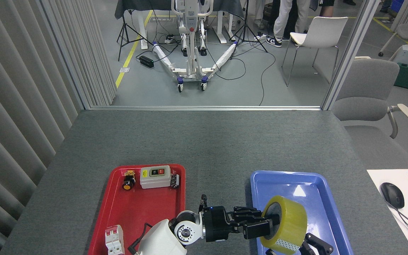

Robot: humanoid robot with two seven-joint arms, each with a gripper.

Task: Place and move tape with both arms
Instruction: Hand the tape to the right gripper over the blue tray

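Observation:
The yellow translucent tape (290,225) stands on edge over the near part of the blue tray (298,180). My left gripper (266,225) reaches in from the left and is shut on the roll, one finger inside the core and one on its far side. My left arm's white body (161,242) crosses the red tray. Only the black fingertips of my right gripper (313,245) show at the bottom edge, just right of and below the roll; they look spread apart, close to it.
The red tray (119,212) holds a grey switch box (155,176), a small yellow push button (128,184) and a white breaker (113,241). A white desk with a mouse (392,194) and keyboard lies at the right. Grey table surface stretches beyond both trays.

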